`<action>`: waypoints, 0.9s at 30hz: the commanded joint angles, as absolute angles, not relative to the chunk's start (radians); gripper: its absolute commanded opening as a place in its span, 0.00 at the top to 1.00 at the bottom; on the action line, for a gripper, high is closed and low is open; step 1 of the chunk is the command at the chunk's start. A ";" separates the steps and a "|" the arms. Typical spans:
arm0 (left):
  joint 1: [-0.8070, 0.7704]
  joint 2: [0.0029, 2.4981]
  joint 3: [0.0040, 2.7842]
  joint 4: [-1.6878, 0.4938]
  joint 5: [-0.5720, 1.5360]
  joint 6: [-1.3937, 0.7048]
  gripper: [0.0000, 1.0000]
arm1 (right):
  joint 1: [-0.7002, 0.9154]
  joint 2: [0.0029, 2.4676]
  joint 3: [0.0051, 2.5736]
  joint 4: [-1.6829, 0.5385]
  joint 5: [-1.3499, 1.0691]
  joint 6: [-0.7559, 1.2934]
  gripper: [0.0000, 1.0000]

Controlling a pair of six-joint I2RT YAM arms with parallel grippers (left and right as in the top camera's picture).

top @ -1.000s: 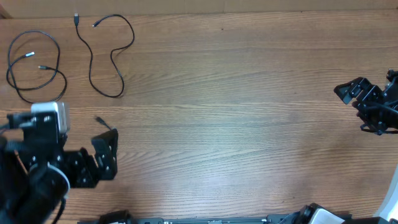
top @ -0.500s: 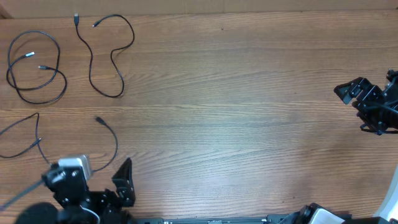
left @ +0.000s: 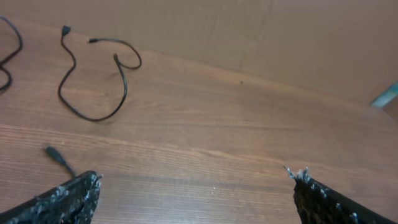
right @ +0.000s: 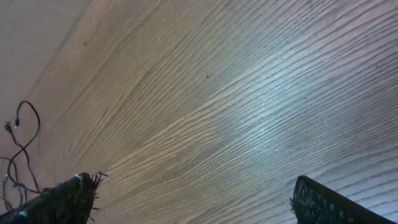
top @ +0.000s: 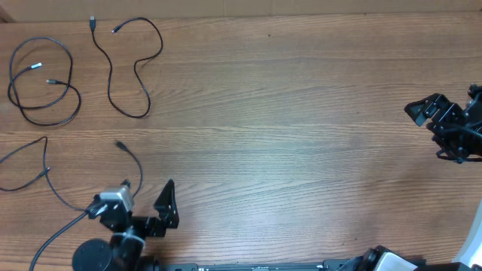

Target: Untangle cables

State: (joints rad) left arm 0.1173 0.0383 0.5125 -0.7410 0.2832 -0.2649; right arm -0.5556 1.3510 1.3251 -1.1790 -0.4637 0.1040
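Three thin black cables lie apart at the table's left. A coiled one [top: 47, 124] is at the far left, an S-shaped one [top: 110, 83] [left: 93, 119] beside it, and a third [top: 47, 158] nearer the front, with its plug [top: 118, 143] [left: 56, 154] free. My left gripper [top: 148, 193] [left: 194, 176] hovers well above the table by the front edge, just right of the third cable, open and empty. Over bare wood at the far right my right gripper [top: 435, 132] [right: 194, 182] is open too. The cables [right: 22, 137] look tiny in the right wrist view.
The wooden table [top: 286, 113] stretches between the two arms. A tan wall [left: 261, 37] rises behind its back edge. The arms' bases line the front edge [top: 256, 266].
My left arm has drawn back toward the front edge and shifted right, uncovering the third cable. The right arm has stayed still, and the cables lie as before.
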 commanded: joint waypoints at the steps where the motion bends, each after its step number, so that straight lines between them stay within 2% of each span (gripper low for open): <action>1: 0.110 0.002 0.418 -0.662 0.274 -0.285 0.00 | -0.557 1.335 1.343 -1.177 -0.461 0.096 0.00; 11: 0.060 0.003 0.233 -0.390 0.253 -0.216 0.00 | -0.557 1.335 1.343 -1.177 -0.460 0.096 0.00; 27: 0.004 0.003 0.072 -0.164 0.208 -0.180 0.01 | -0.557 1.335 1.343 -1.176 -0.461 0.096 0.00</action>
